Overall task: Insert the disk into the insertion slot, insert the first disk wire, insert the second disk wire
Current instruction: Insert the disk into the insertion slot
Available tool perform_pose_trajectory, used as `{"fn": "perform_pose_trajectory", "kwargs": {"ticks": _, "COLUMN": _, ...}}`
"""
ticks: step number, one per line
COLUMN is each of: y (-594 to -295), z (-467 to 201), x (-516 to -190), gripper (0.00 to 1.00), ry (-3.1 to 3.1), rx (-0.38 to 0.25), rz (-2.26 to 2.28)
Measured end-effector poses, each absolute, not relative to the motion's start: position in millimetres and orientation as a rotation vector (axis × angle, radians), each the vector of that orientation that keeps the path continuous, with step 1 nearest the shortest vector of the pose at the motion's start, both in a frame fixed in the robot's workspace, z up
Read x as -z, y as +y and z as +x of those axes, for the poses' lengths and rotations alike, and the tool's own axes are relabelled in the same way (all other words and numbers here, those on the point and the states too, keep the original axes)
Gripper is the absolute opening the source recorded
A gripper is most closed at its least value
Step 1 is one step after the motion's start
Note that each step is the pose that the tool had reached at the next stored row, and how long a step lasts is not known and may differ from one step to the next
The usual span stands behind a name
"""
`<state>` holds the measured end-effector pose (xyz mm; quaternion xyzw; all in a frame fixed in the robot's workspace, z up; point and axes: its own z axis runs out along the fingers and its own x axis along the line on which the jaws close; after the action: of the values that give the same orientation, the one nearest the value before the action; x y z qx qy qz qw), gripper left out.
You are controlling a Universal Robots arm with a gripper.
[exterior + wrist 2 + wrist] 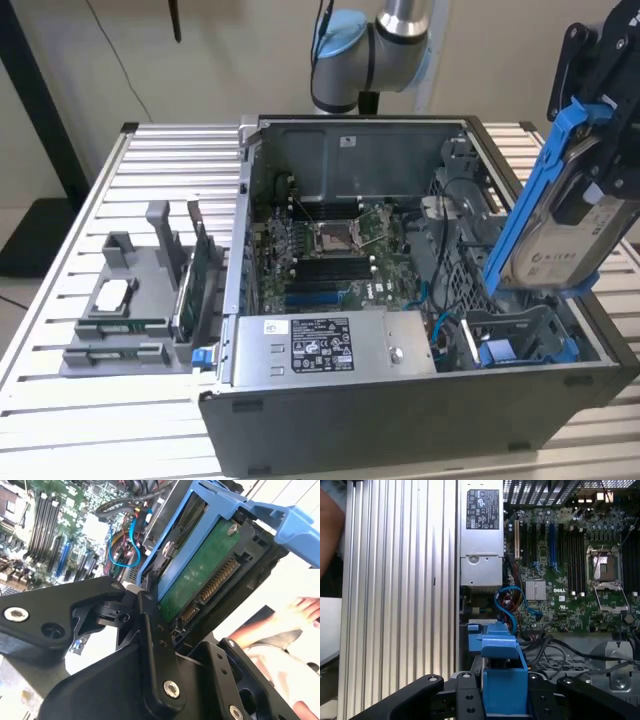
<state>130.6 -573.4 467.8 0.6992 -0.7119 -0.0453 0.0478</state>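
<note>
One ribbed metal worktop (90, 420), carrying one open grey computer case (400, 425) at the centre of the exterior view. Inside the case: one green motherboard (340, 245) at 12 o'clock; one power supply (320, 345) at 6 o'clock; one insertion slot (525, 322) in the drive cage at 4 o'clock. One grey fixture (120, 310) at 9 o'clock, just beside the case. One disk (560, 235) in a blue carrier, tilted, in the air above the slot and apart from it. One end effector (598, 180), clamped on the disk.
</note>
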Motion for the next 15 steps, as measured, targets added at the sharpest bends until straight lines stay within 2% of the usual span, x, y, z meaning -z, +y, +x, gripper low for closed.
{"fn": "perform_pose_trajectory", "kwargs": {"ticks": 15, "y": -573.5, "z": 131.9, "x": -449.5, "gripper": 0.33, "ry": -2.171, "rx": 0.139, "rz": 2.133}}
